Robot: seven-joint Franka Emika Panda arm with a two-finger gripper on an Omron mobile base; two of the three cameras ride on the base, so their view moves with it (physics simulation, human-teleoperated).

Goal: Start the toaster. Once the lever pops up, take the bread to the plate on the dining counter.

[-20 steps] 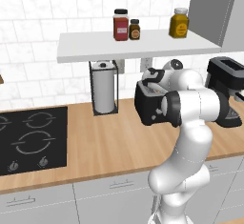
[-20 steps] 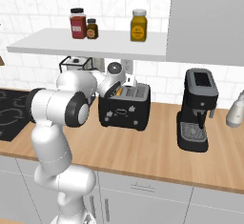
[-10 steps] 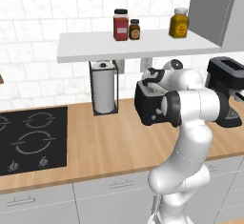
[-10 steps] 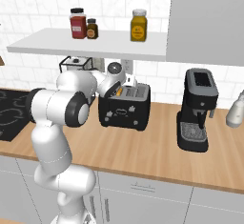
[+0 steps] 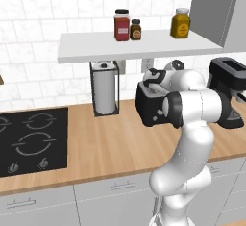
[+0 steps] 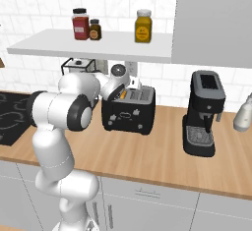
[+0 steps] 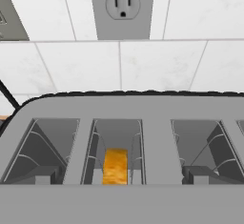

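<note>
1. The toaster (image 6: 129, 109) is seen standing on the wood worktop (image 6: 162, 156), set back near the tiled wall, with a broad strip of bare wood left between its front and the worktop's front edge.
2. To the robot's right of the toaster, the black coffee machine (image 6: 204, 112) is placed well apart from it, so that an open gap of worktop is left between the two.
3. To the robot's left, a paper-towel holder (image 5: 104, 88) is found near the toaster, and the black hob (image 5: 30, 141) is set further along, well apart.
4. Overhead room is limited by the white shelf (image 5: 139, 44), which is hung above the toaster and carries three jars.
5. In the hand view, the toaster's top (image 7: 119, 106) is seen close up, with its slots open upward and a wall outlet (image 7: 122, 5) on the tiles just behind.
6. The bread (image 7: 115, 166) is seen sunk low in the second slot from the left, as a tan slice standing on edge between the wire guides.
7. The arm is raised from the base and bent forward at the elbow, so that the hand is carried over the toaster's top at the side toward the paper-towel holder.
8. The gripper (image 6: 129, 88) is held just above the slots; its jaws are taken to be spread wide, and nothing is seen between them.
</note>
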